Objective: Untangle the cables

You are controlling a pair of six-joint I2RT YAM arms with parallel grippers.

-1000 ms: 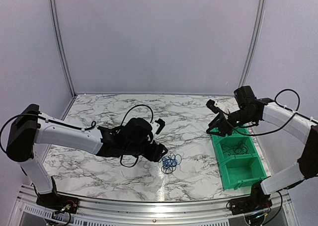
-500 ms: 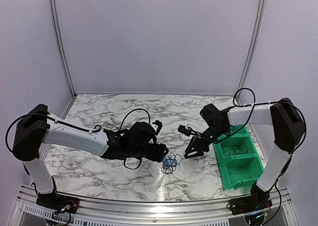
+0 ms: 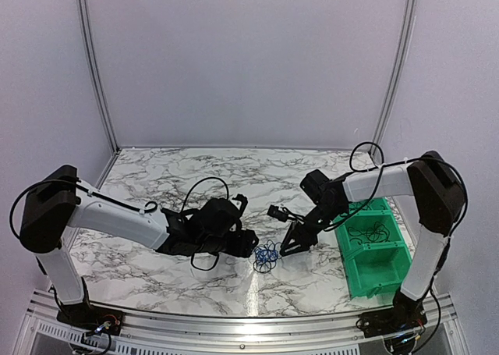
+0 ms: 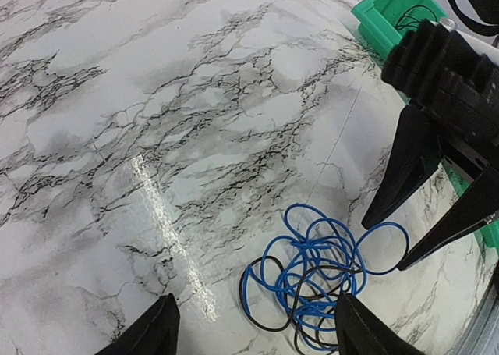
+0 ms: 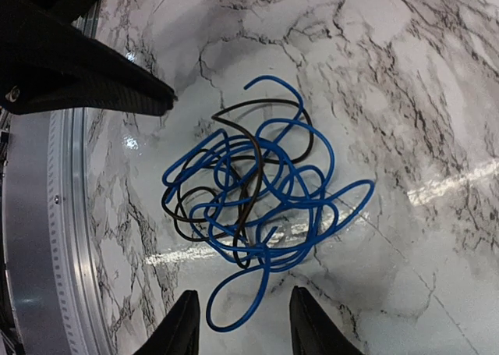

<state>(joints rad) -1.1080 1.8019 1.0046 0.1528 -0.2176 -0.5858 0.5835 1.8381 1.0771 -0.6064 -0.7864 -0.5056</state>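
Our left gripper (image 4: 257, 328), farthest from the green bin (image 3: 373, 281), hangs with its jaws apart and empty. The cables (image 3: 267, 255) lie tangled left of the bin. Our right gripper (image 5: 243, 316), nearer the bin, is also spread. We should each pinch one outer loop, then draw gently apart.

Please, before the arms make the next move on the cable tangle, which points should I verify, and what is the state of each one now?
1. Tangle of cables lies on the table, touched by neither tool: ok.
2. Left tool open, holding nothing: ok.
3. Right tool open above the tangle, holding nothing: ok.
4. Blue and black strands separated: not ok, they are interlaced.
5. Free blue end exposed for grasping: ok.
6. Enough room for both tools to close without hitting each other: cannot tell; they flank the tangle closely.
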